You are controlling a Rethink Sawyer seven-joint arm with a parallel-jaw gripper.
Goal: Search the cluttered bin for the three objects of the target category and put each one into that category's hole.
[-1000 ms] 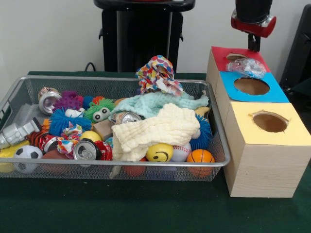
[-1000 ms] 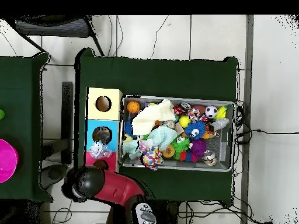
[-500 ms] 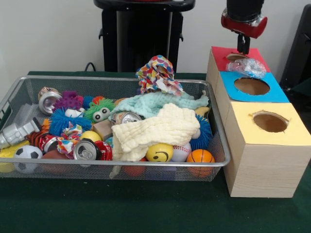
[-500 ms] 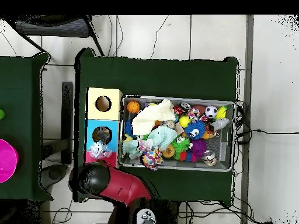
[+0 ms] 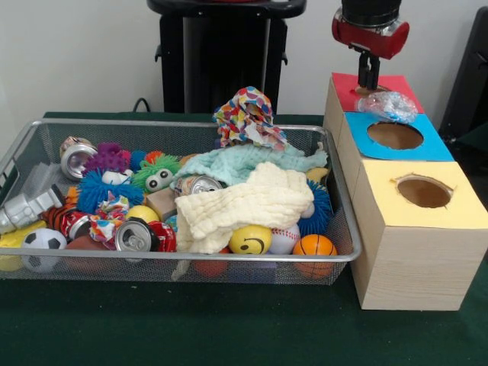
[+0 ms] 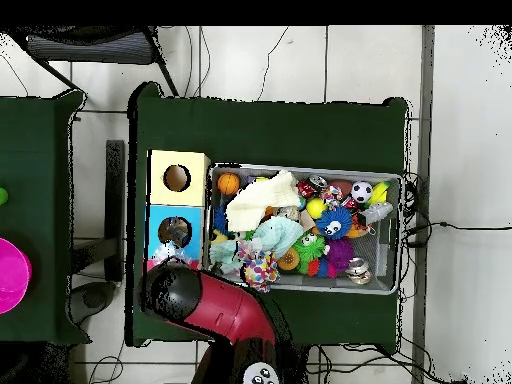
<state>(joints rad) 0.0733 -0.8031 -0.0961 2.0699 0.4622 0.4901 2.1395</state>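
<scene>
In the front view we see the gripper [image 5: 369,76] at upper right, hanging over the hole of the red box top [image 5: 385,82]; its fingers look pressed together, pinching nothing. The crumpled clear plastic bag [image 5: 388,105] lies right of frame centre on the seam between the red and blue box tops [image 5: 435,146], not in either hole. The wire bin [image 5: 345,229], left of the boxes, holds cloths, cans, balls and fuzzy toys.
</scene>
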